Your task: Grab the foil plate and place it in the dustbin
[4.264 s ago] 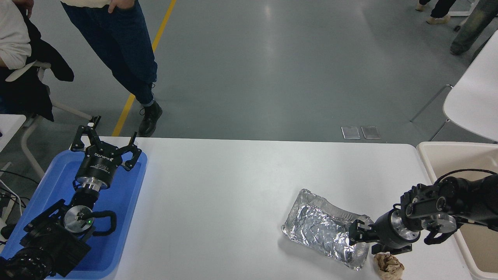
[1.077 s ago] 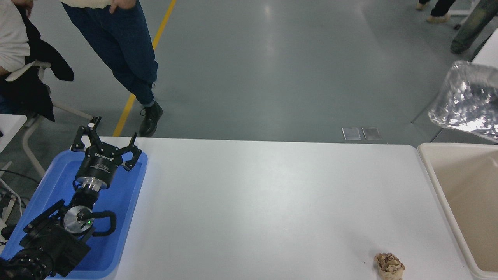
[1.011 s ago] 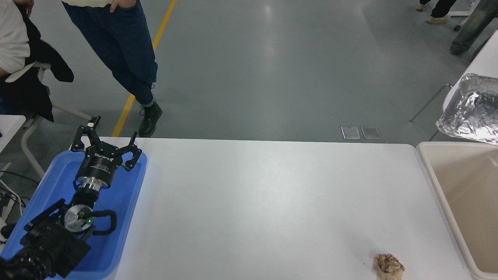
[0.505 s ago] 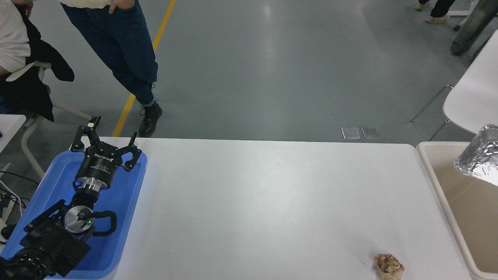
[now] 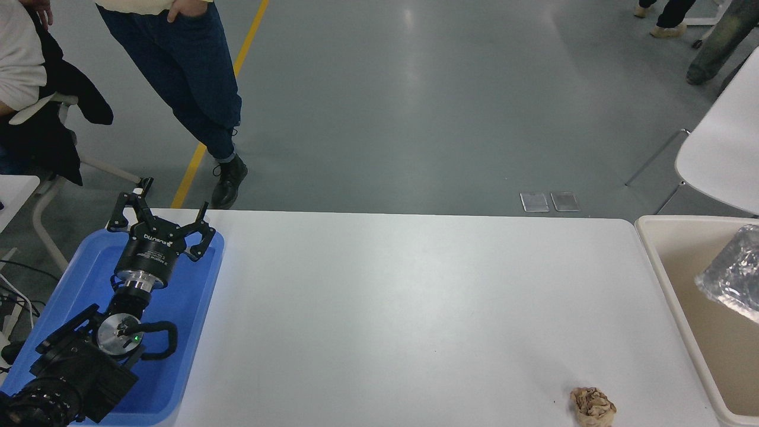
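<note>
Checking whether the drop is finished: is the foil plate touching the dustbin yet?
Cannot tell. In the head view the foil plate is blurred inside the outline of the dustbin, cut off by the picture's right edge; no contact or gap shows plainly.

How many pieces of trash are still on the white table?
1: a brown crumpled paper ball near the table's front right corner. The foil plate is off it, within the dustbin's outline at the frame edge.

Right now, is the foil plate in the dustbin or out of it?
Out: the shiny crinkled silver foil plate is still in the air, blurred, over the large beige plastic dustbin. Whether it is still held, I cannot tell.
</note>
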Robot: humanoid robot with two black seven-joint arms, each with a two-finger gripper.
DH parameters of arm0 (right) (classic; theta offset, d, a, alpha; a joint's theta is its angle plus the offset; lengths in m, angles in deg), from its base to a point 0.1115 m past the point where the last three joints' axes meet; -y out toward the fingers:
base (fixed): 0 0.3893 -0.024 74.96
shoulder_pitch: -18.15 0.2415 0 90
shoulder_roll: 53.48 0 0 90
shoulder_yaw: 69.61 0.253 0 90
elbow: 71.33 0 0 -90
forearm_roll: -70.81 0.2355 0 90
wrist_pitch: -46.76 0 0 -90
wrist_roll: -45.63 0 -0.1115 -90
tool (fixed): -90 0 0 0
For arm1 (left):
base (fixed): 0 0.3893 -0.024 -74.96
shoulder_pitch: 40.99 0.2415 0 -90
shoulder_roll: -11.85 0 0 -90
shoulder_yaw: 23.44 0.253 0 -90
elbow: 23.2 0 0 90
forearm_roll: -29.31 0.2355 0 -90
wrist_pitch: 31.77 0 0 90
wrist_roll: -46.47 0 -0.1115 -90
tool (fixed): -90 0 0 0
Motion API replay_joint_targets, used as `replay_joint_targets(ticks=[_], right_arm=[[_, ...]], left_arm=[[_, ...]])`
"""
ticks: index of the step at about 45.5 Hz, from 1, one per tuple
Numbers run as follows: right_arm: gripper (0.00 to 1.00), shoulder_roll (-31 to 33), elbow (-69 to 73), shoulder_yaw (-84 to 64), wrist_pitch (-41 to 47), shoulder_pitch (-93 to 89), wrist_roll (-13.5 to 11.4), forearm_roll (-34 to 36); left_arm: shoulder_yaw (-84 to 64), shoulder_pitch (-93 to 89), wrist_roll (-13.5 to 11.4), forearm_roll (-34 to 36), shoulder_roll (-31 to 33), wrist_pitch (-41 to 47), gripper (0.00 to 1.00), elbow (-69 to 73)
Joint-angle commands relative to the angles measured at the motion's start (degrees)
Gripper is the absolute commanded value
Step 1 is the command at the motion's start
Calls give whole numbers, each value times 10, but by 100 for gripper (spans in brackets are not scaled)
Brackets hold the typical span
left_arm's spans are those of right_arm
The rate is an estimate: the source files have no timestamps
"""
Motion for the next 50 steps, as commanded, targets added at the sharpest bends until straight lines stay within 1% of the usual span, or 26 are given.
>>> replay_joint_targets(ticks=[1,2,3,7,11,24,26,27,29,30,35,39,44,46,50], right_arm=[[0,-45,-5,23,-145,-27,-47,18],[0,-50,-5,23,-155,-27,-52,17],[0,-60,-6,23,-172,-27,-66,17],[0,-76,-7,24,-187,-27,-87,17],[0,-85,-7,24,-192,-27,-91,17],[0,-98,-6,23,-196,-26,-91,19],[32,-100,-8,24,-198,-25,-91,19],[42,-100,-8,24,-199,-24,-91,19],[52,-99,-8,24,-203,-24,-91,19],[54,-99,-8,24,-206,-24,-91,19],[57,-102,-7,24,-212,-25,-91,19],[75,-102,-8,24,-214,-24,-91,19],[86,-101,-8,24,-218,-22,-91,19],[89,-101,-9,23,-219,-21,-91,19],[89,-101,-9,24,-219,-21,-91,19]], left_arm=[[0,0,0,0,0,0,100,0],[0,0,0,0,0,0,100,0],[0,0,0,0,0,0,100,0],[0,0,0,0,0,0,100,0],[0,0,0,0,0,0,100,0],[0,-1,0,1,0,0,100,0],[0,-1,0,1,0,0,100,0],[0,-1,0,0,0,0,100,0],[0,-1,0,0,0,0,100,0],[0,-1,0,0,0,0,100,0],[0,-1,0,0,0,0,100,0],[0,-1,0,0,0,0,100,0],[0,-1,0,0,0,0,100,0],[0,-1,0,0,0,0,100,0],[0,0,0,0,0,0,100,0]])
